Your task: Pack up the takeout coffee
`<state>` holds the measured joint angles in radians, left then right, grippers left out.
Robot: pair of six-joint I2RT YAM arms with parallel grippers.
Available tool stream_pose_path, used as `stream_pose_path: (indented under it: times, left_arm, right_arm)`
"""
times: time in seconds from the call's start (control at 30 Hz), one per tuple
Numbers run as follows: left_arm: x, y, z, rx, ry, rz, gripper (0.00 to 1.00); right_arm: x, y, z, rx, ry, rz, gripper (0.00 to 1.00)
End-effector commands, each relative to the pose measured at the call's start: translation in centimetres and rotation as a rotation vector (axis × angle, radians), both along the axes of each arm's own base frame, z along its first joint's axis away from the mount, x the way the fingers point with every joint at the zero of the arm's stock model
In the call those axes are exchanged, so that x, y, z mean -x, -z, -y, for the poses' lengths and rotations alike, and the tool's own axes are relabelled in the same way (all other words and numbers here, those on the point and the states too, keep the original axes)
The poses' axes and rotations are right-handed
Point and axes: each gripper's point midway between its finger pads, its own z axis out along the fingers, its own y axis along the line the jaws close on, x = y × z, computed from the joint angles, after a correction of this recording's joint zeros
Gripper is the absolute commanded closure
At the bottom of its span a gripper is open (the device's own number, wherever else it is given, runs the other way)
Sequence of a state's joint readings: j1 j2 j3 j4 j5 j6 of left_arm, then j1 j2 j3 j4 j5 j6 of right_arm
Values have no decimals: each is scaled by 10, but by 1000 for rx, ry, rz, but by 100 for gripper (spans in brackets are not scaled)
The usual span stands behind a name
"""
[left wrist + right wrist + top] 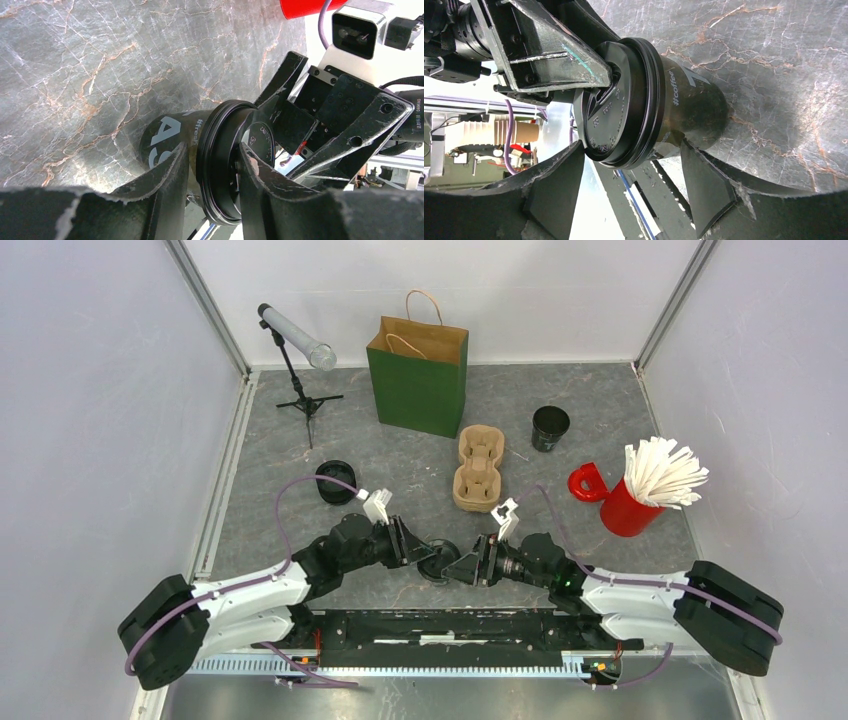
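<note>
Black disposable takeout coffee cup (691, 100) with white "#coffee" lettering on its wall, fitted with a black plastic sip lid (616, 117). It is at the near middle of the grey veined tabletop (400, 455), between the two arm tips, base towards the surface; whether it rests there or hangs just above cannot be told. Left gripper (424, 554): partly closed, holding the cup at its top edge, one finger (162, 187) against the wall just under the lid rim, the other lying on the lid's face. Right gripper (463, 565): jaws spread wide, its fingers (556, 192) flanking the cup, one beside the lid, one beside the lower wall; no clamp on the cup shows. Brown moulded-pulp cup tray (480, 468): beyond the grippers, apart from them. Green paper bag with twine handles (420, 385): upright, mouth open, behind the tray. Lidless black cup (550, 427): upright, right of the tray. Squat black round piece (335, 481): left of the tray, near the left arm's wrist. Red mug (625, 508) holding white sticks (665, 472): far right. Black tripod (308, 401) carrying a grey tube (297, 337): rear left corner.
</note>
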<state>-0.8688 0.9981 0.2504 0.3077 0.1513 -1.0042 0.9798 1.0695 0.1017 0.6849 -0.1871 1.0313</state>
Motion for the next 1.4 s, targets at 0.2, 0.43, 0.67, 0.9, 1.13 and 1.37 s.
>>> stream_pose_path:
  times: [0.2, 0.43, 0.67, 0.9, 1.13, 1.37]
  left_arm:
    - [24, 59, -28, -206, -7, -141, 56]
    - [31, 79, -41, -227, -41, -176, 56]
    - [37, 90, -52, -235, -64, -196, 58]
    - [25, 55, -31, -198, 24, -72, 58]
    - [24, 56, -28, -219, 69, -37, 57]
    - [24, 46, -22, -172, 101, 19, 57]
  right_arm:
    - [2, 44, 21, 106, 64, -55, 37]
    - [19, 95, 50, 288, 66, -74, 41]
    - [22, 111, 64, 338, 98, -72, 47]
    - [-11, 49, 29, 242, 119, 86, 37]
    - [-29, 11, 26, 231, 150, 180, 27]
    - [-46, -29, 29, 218, 165, 291, 29]
